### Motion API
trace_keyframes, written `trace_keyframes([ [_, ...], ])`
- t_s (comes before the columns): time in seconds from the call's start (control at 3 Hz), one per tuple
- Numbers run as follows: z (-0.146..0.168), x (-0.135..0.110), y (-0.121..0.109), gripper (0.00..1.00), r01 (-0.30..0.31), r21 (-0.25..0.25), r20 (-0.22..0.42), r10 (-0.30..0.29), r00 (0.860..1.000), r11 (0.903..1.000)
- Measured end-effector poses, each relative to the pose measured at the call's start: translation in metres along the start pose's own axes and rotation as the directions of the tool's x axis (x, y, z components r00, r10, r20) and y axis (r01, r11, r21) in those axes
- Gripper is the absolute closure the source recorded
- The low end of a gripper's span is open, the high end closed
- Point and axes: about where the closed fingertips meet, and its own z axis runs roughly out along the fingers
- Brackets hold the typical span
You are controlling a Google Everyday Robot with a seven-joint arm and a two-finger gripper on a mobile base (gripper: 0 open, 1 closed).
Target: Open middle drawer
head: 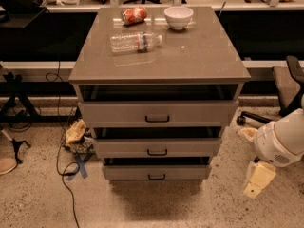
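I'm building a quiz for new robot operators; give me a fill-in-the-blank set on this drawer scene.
The cabinet has ___ drawers.
The middle drawer has a small bar handle coloured ___.
The plastic bottle on top lies on its ___.
The gripper hangs low, apart from the cabinet, on the picture's ___ side.
Missing words: three; black; side; right.

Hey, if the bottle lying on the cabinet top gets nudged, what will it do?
The bottle lies on its side on the smooth cabinet top, so it would probably roll. It looks like clear plastic, so it is likely light and a bit squashy. The pincer is low at the far right, well away from it.
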Motion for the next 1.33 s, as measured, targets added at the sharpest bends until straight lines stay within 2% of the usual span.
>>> trace_keyframes([
  [0.33,0.006,0.001,0.0,0.0,0.001,-0.01,0.004,-0.001,1.0,0.9999],
  [0.67,0.041,0.006,-0.006,0.0,0.073,-0.003,0.024,-0.073,0.997,0.9973],
  [1.0,0.103,0.006,-0.03,0.0,0.22,0.021,0.044,-0.221,0.974,0.9753],
  [1.33,0.175,-0.003,-0.059,0.0,0.306,0.021,0.054,-0.307,0.95,0.9519],
])
